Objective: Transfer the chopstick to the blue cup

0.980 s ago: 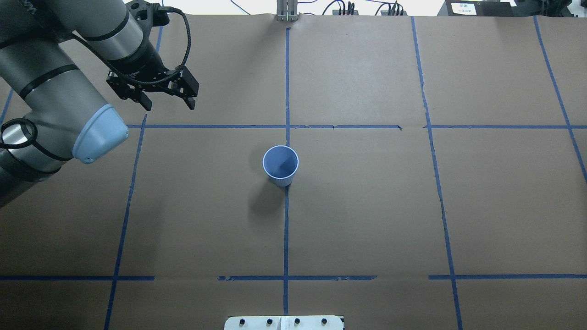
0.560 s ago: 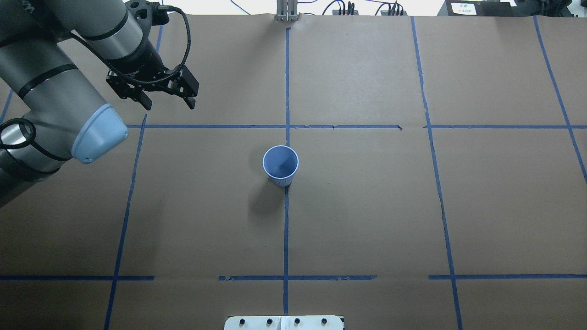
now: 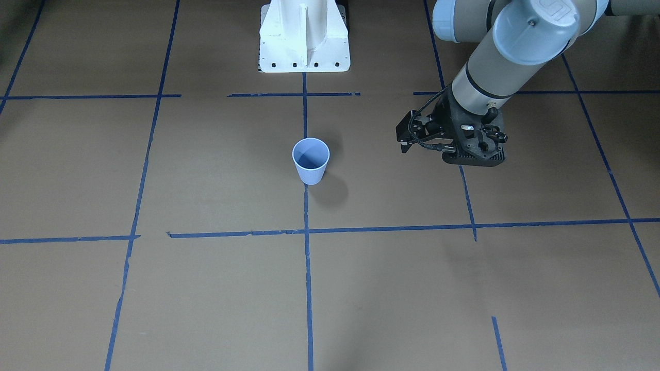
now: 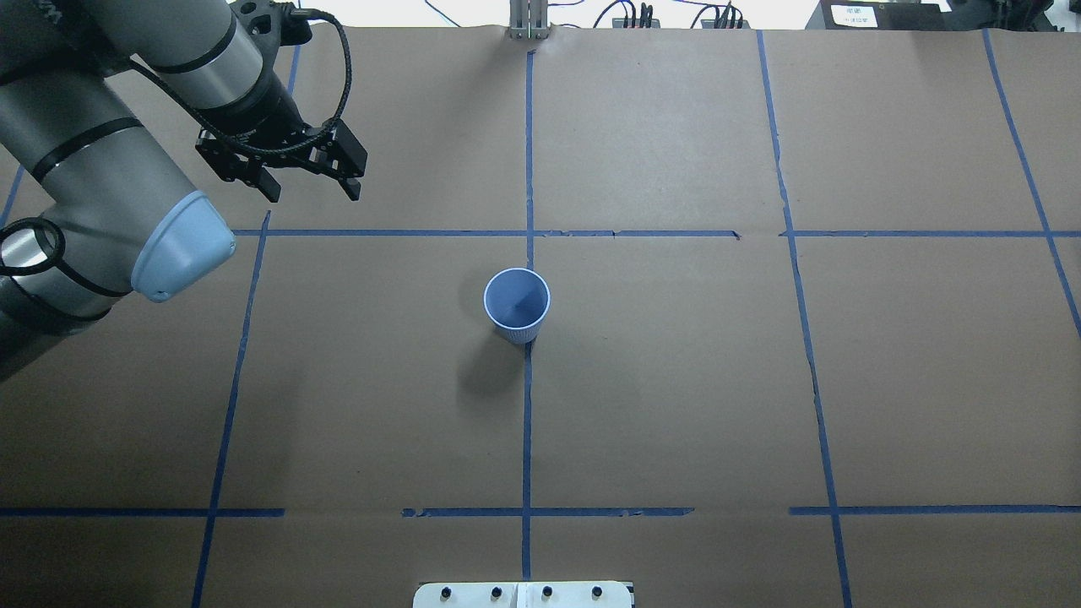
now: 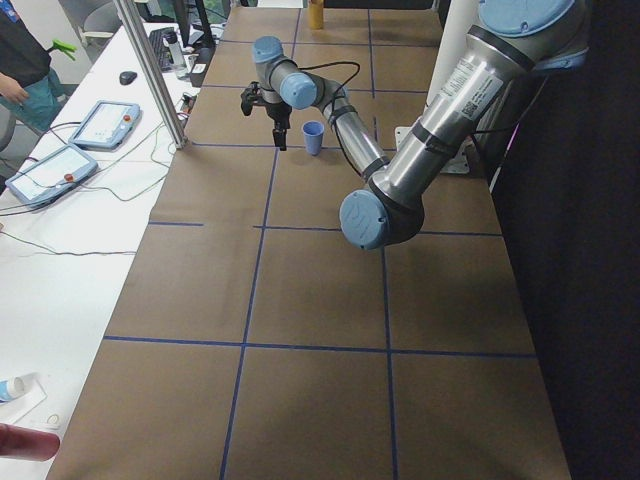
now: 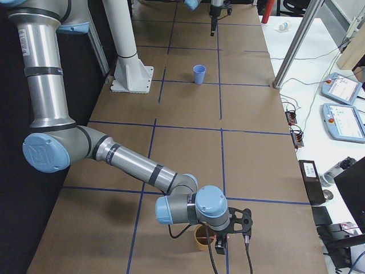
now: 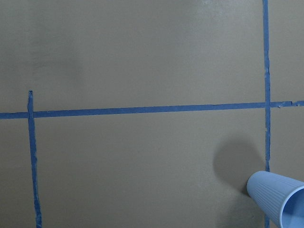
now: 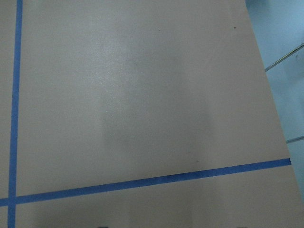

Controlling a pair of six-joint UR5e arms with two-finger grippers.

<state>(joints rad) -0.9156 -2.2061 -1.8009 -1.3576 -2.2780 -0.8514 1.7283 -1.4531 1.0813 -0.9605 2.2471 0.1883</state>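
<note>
The blue cup (image 4: pixel 517 304) (image 3: pixel 311 161) stands upright near the middle of the brown table, and nothing shows inside it. Its ribbed wall shows at the lower right of the left wrist view (image 7: pixel 278 197). My left gripper (image 4: pixel 312 191) (image 3: pixel 472 154) hangs above the table, well to the cup's left and farther from me. Its fingers are spread open with nothing between them. My right gripper (image 6: pixel 229 242) shows only in the exterior right view, low over the table's near end, and it is open. The chopstick is in the tan cup by my right gripper.
A tan cup (image 6: pixel 200 238) (image 5: pixel 316 12) stands right beside my right gripper. The white robot base (image 3: pixel 304 36) sits at the table's edge. A side bench with control pendants (image 6: pixel 342 108), cables and a metal post (image 5: pixel 150 70) runs along the far side, and a person (image 5: pixel 20 60) stands there.
My left gripper has not moved, still open. The blue cup has not moved.
</note>
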